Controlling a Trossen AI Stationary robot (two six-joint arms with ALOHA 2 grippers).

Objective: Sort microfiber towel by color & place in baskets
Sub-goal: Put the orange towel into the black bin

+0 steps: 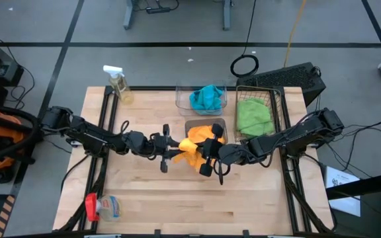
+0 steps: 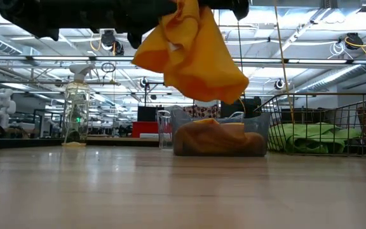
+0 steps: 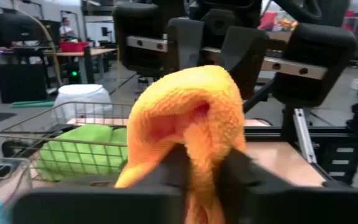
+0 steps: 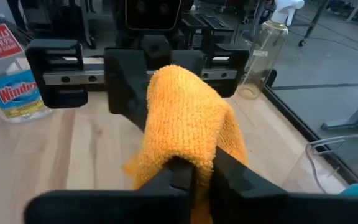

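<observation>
Orange towel (image 2: 192, 51) hangs closest to the low camera, lifted above the table, and both grippers pinch it together near the middle of the board: the left gripper (image 1: 170, 149) from the nine o'clock side and the right gripper (image 1: 207, 153) from the three o'clock side, each one closed on the cloth. I judge this is a handover or a stretch before the drop, so I would let one gripper release first, and only then carry the towel toward twelve o'clock to the grey tub (image 1: 206, 125), where another orange towel (image 2: 218, 137) already lies. The loose corner hangs low and could catch the tub rim, so I would lift before I move. At twelve o'clock the clear tub (image 1: 201, 98) holds a blue towel (image 1: 205, 98), and at two o'clock the wire basket (image 1: 258, 109) holds a green towel (image 1: 253, 116). The wooden table (image 1: 144, 192) carries also a spray bottle (image 1: 119, 84) at ten o'clock and a cleaner bottle (image 1: 103, 207) at seven o'clock. Behind is a big workshop with benches and hanging cables.
</observation>
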